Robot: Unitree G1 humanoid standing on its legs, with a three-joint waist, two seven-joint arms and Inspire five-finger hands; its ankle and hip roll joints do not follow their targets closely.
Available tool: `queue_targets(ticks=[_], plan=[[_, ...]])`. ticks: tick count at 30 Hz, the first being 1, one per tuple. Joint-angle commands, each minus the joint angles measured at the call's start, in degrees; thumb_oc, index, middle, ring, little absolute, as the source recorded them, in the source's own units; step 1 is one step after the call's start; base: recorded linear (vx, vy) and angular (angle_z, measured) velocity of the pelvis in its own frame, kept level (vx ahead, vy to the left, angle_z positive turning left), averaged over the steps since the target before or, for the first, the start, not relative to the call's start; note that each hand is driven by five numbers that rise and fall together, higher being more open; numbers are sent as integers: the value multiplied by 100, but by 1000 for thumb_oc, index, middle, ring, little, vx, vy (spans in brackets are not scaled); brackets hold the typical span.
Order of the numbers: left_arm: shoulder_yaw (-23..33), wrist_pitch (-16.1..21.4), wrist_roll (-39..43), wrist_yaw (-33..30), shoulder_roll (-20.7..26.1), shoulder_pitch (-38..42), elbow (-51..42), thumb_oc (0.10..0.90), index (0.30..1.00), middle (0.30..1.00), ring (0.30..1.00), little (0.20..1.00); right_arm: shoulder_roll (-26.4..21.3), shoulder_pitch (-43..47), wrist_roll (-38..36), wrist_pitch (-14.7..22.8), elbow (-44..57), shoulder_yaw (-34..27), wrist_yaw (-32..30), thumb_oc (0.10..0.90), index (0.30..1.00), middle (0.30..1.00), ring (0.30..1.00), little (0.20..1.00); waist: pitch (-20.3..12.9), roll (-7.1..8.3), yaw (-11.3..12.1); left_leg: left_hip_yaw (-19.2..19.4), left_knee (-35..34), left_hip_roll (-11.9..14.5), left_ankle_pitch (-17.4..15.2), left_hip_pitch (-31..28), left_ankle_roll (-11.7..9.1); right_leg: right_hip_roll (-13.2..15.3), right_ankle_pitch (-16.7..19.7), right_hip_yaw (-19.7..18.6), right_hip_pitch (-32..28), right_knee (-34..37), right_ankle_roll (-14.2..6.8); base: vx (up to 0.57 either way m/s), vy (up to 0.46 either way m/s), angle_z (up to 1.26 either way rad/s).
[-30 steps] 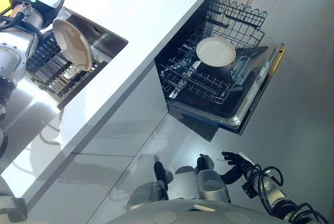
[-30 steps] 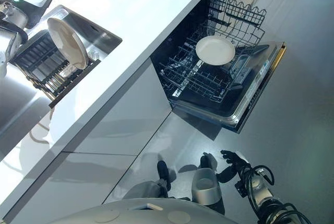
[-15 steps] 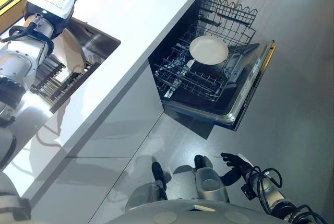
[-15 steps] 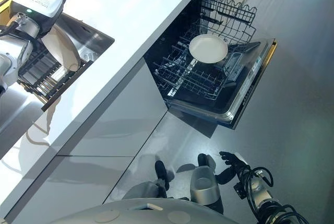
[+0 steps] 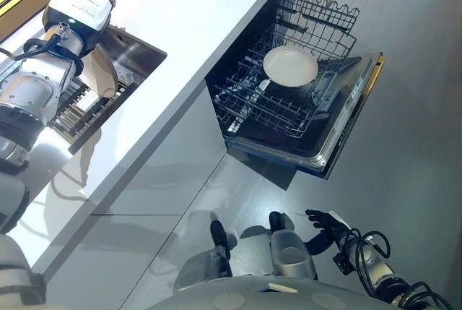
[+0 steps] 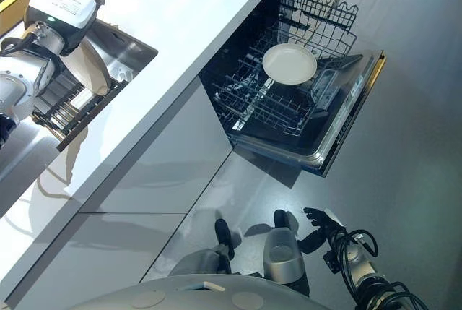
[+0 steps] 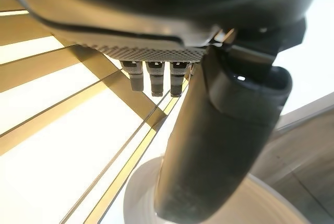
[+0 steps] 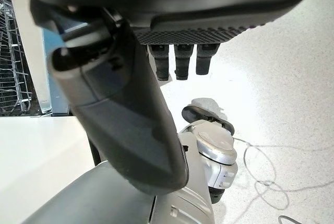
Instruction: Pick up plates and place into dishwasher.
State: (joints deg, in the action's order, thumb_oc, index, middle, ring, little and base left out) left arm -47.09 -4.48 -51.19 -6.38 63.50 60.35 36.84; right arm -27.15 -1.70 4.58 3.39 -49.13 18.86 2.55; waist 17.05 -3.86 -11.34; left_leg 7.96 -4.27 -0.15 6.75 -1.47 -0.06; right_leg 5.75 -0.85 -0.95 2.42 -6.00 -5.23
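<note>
While one plate [image 5: 290, 65] already lies flat in the dishwasher's lower rack [image 5: 271, 100], the next plate [image 6: 92, 66] stands on edge in the sink's drying rack [image 5: 83, 104], so it's graspable by the rim. My left hand [image 7: 219, 145] is right at it: wrist view shows the thumb over the plate's rim, fingers extended and uncurled, nothing gripped yet. Judgement: reach/pre-grasp step, roughly halfway through if these two plates are the lot.

My right hand [image 5: 326, 226] hangs low over the floor, fingers loosely open, holding nothing, idle.

Around: sink [image 5: 137, 44] is sunk into the white desk [image 5: 188, 14]; dishwasher door [image 5: 350, 118] is dropped open, lower rack pulled out. Obstacles: desk edge sits between sink and dishwasher, so the plate has to go up and over, then down. Parked plate covers part of the lower rack.
</note>
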Motion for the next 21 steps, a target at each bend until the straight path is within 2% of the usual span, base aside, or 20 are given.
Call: queue_targets(ticks=[1, 21], plan=[[406, -445, 22, -31, 98, 679, 308, 800, 900, 900, 900, 900, -288, -84, 10, 117, 394, -38, -59, 800, 900, 900, 900, 900, -176, -192, -101, 66, 706, -547, -1062, 127, 401, -311, 334, -56, 697, -215, -252, 0, 0, 0], [13, -223, -94, 690, -229, 763, 541, 800, 900, 900, 900, 900, -386, -66, 84, -22, 478, -155, -94, 800, 900, 900, 900, 900, -181, -364, -133, -49, 558, -638, -1025, 2, 350, -200, 291, 96, 592, -140, -248, -2, 19, 2]])
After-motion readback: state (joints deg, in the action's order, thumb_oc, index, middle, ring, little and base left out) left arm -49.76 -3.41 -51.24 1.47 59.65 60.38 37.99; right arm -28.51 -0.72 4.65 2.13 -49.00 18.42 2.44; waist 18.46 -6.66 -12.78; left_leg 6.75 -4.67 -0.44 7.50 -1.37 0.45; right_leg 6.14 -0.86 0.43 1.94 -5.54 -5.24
